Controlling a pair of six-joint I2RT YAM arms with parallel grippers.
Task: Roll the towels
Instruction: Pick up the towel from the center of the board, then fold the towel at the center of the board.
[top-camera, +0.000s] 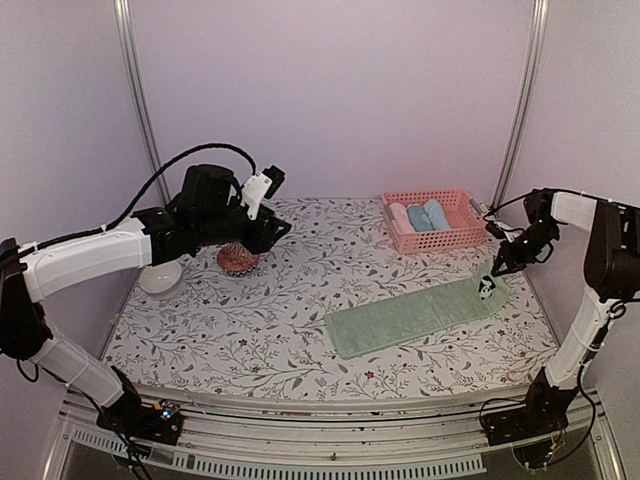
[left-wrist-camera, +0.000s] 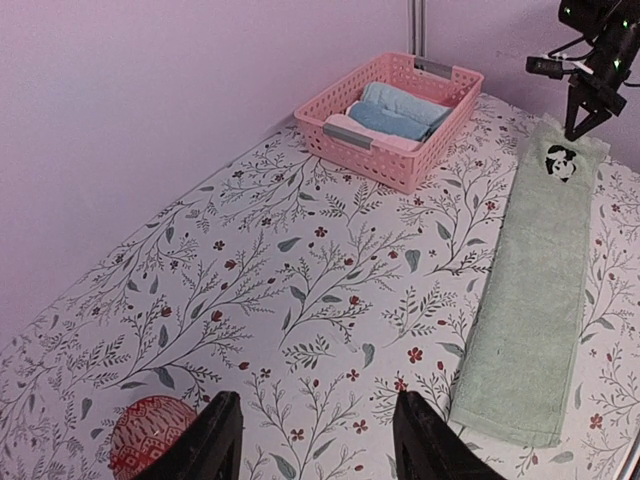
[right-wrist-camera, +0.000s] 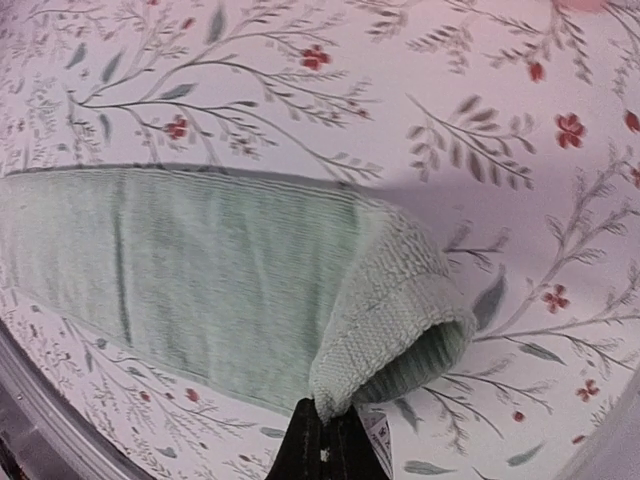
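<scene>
The towel (top-camera: 415, 318) lies before the basket (top-camera: 432, 241) — rolled towels (top-camera: 420, 217) inside — bowl (top-camera: 160, 278) far left.

White-shelled arms (top-camera: 85, 258) carry black joints (top-camera: 205, 192), cables (top-camera: 160, 180), left claw (left-wrist-camera: 316, 405) and right claw (right-wrist-camera: 323, 430).

Sage-green towel (top-camera: 410, 318), pink basket (top-camera: 432, 241), floral-printed white table (top-camera: 250, 330).

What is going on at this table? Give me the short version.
The right pincer is shut on the panda-printed end of the pale green terry towel, pinching up its edge. The rest of the towel lies flat as a long strip on the floral-patterned table; no roll has formed yet. The left pincer hangs open and empty at the far left, near a red patterned round object. Rolled towels, blue and pale pink, sit in the pink plastic basket at the far right.
</scene>
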